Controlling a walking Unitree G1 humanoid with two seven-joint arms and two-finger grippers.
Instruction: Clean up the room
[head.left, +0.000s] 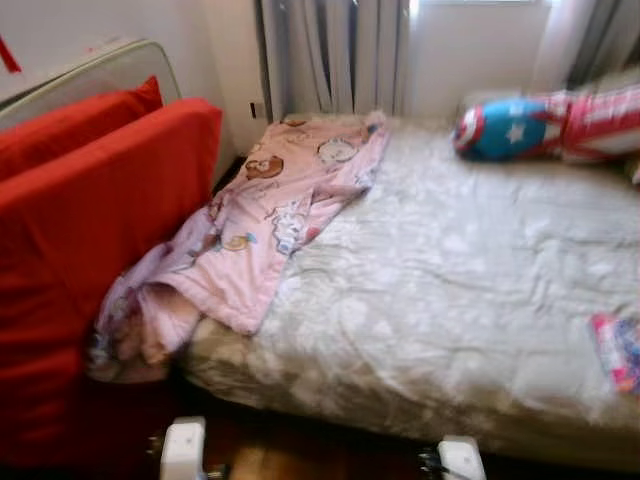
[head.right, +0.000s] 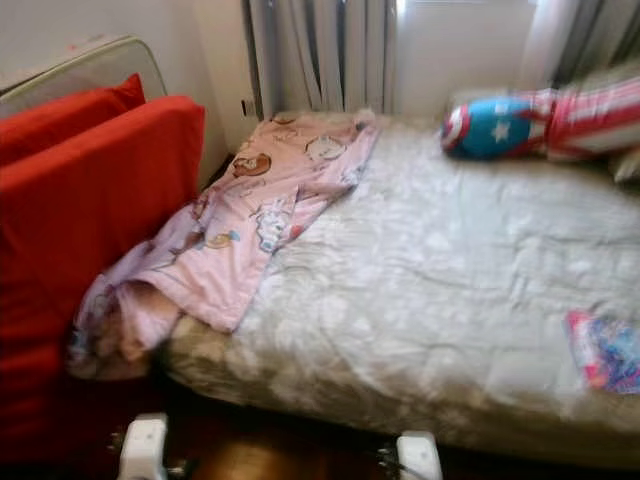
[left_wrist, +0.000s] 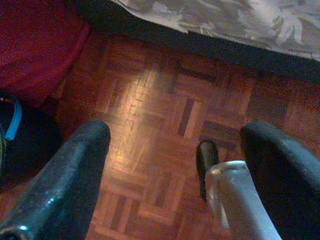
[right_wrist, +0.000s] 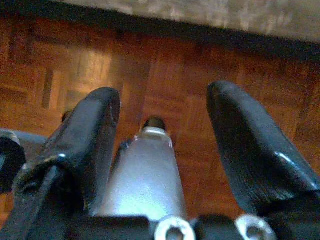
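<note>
The head views look down on a bed (head.left: 470, 330) covered by a pale grey patterned quilt, with one pink cartoon-print blanket (head.left: 270, 225) lying along its left side and spilling off the near left corner toward the floor. At the far right of the bed lies one long cushion (head.left: 545, 125) with a blue star-and-rings end and red-and-white stripes, and at the near right edge sits one small pink and blue packet (head.left: 618, 350), too blurred to identify. Two red cushions (head.left: 90, 240) stand against the left, before a pale headboard, and grey curtains (head.left: 330, 55) hang at the far wall. The wrist views add a parquet floor (left_wrist: 165, 110) beneath the bed's edge. The left gripper (left_wrist: 175, 165) hangs low over that floor, fingers spread apart and holding nothing; the right gripper (right_wrist: 165, 135) hangs likewise, fingers apart and empty.
</note>
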